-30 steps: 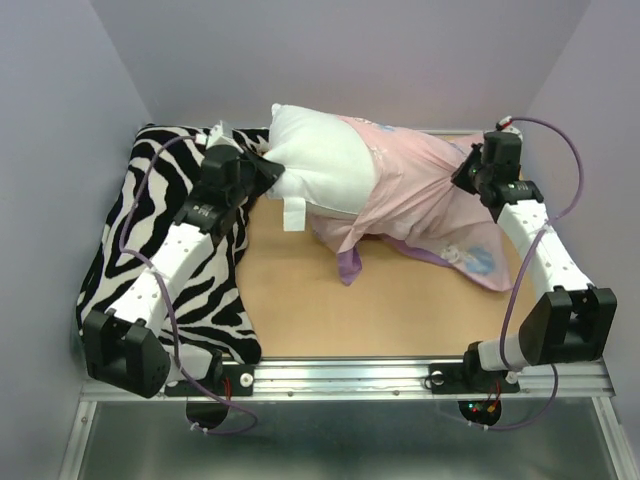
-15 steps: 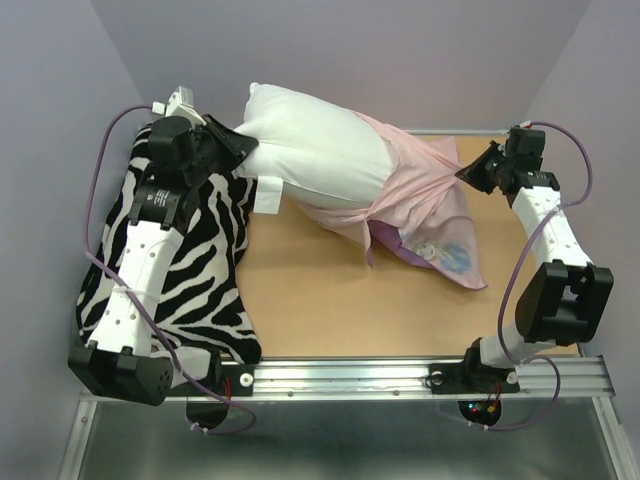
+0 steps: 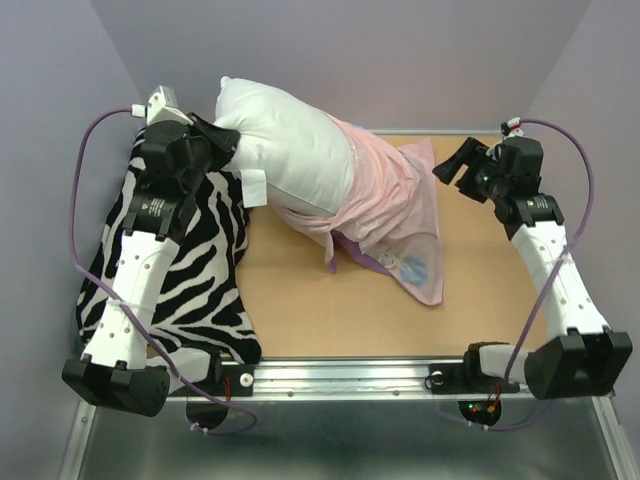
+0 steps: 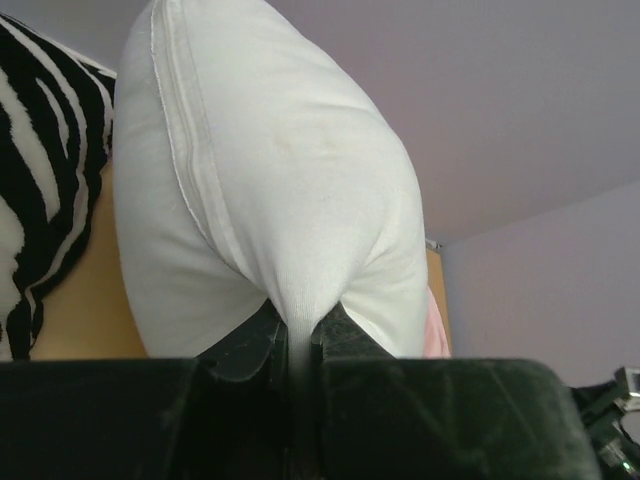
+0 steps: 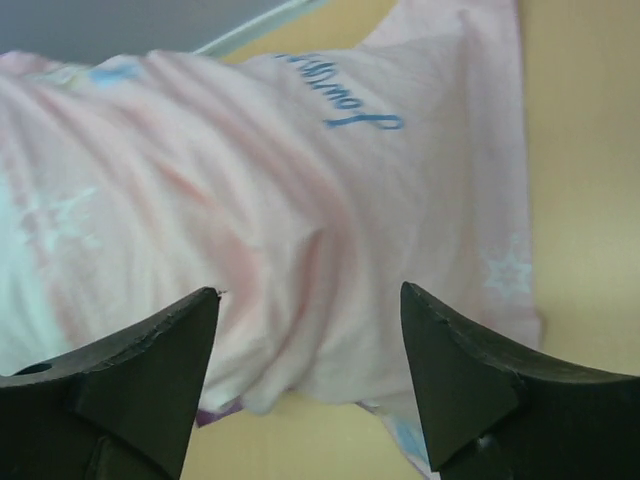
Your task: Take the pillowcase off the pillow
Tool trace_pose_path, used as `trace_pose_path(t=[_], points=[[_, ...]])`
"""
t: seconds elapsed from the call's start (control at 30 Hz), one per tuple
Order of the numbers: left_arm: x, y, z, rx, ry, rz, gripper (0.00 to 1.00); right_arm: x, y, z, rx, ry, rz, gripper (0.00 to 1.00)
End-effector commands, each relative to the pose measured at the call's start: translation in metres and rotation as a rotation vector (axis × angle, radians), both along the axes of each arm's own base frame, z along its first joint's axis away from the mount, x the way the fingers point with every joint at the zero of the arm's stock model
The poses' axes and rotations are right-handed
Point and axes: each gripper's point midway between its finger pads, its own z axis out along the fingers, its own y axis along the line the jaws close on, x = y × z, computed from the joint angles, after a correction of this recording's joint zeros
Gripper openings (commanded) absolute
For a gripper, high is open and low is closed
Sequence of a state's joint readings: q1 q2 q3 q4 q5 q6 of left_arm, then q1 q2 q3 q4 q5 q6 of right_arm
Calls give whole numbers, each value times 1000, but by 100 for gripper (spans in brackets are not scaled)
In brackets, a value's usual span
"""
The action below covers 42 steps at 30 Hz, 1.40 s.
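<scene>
The plump white pillow (image 3: 285, 150) is lifted at the back left, its right half still inside the pillowcase (image 3: 390, 205). The pillowcase is turned pale pink side out, and its printed purple end (image 3: 410, 268) trails on the table. My left gripper (image 3: 222, 142) is shut on a pinched corner of the pillow (image 4: 270, 170), the white cloth squeezed between the jaws of the left gripper (image 4: 295, 325). My right gripper (image 3: 452, 168) hovers open just right of the pillowcase (image 5: 300, 180). Nothing lies between the spread fingers of the right gripper (image 5: 308, 292).
A zebra-striped cushion (image 3: 190, 260) covers the table's left side under my left arm. The tan tabletop (image 3: 330, 310) runs to a metal rail (image 3: 400, 378) at the near edge. Purple walls close in on the left, back and right.
My right gripper opened and let go of the pillowcase. The left arm pulled the pillow further left and back, and the pillowcase slid left with it.
</scene>
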State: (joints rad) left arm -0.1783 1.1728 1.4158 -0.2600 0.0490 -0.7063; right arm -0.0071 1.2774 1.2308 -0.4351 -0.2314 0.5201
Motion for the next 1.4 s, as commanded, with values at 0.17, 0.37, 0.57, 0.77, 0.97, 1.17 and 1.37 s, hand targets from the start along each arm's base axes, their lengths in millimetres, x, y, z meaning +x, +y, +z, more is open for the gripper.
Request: trace_pose_path(t=[0.17, 0.37, 0.57, 0.77, 0.97, 1.17, 1.37], points=[[-16, -43, 108, -36, -313, -7, 0, -47, 114, 23, -67, -155, 252, 82], [-23, -77, 118, -24, -319, -87, 0, -56, 203, 67, -249, -336, 398, 86], [-19, -111, 112, 22, -279, -187, 0, -73, 227, 137, -315, -595, 437, 93], [-24, -128, 106, 15, -264, -237, 0, -84, 238, 174, -435, -779, 394, 97], [-32, -144, 114, 6, -278, -293, 0, -93, 245, 192, -527, -950, 366, 100], [-41, -153, 125, -5, -295, -339, 0, -80, 272, 171, -682, -984, 413, 100], [-55, -157, 136, -21, -317, -388, 0, -54, 267, 153, -807, -938, 291, 100]])
